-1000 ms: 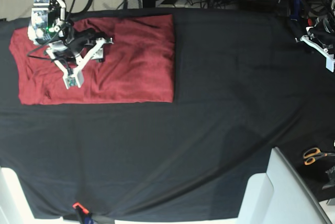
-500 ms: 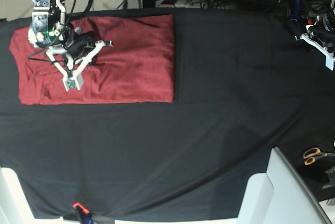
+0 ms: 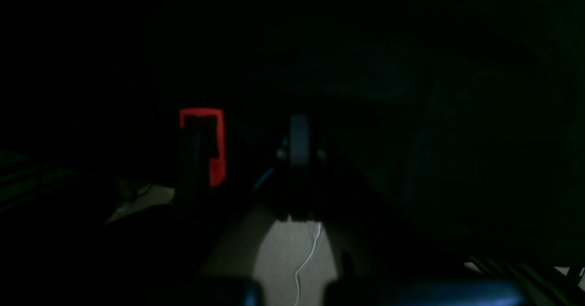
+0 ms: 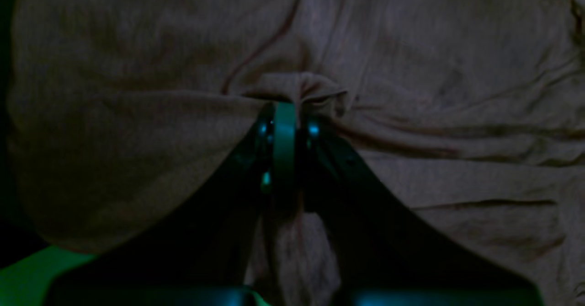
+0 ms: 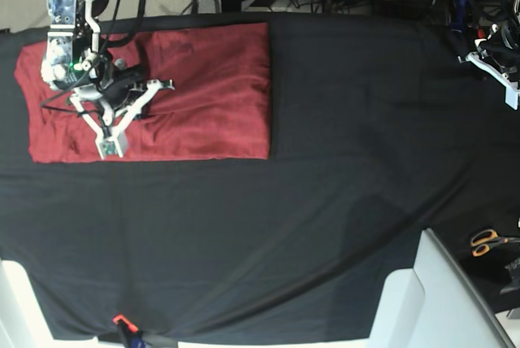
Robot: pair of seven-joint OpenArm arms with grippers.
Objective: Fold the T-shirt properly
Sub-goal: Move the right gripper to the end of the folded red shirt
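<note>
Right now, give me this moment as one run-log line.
right gripper: shut on T-shirt | left gripper: shut, empty, parked | T-shirt: partly folded

The base view looks straight down from high above on the whole black table cloth [image 5: 325, 202]. The right wrist view sits very close over the T-shirt [image 4: 411, 68], facing along its fingers — a patch the base view shares. The left wrist view — dark — faces mostly the table cloth, with a strip of floor beyond the table edge

The right gripper [image 5: 108, 146] reaches downward, jaws pinched shut on a tuft of the T-shirt [image 5: 211, 92]. The left gripper [image 5: 512, 96] rests apart, jaws shut.
</note>
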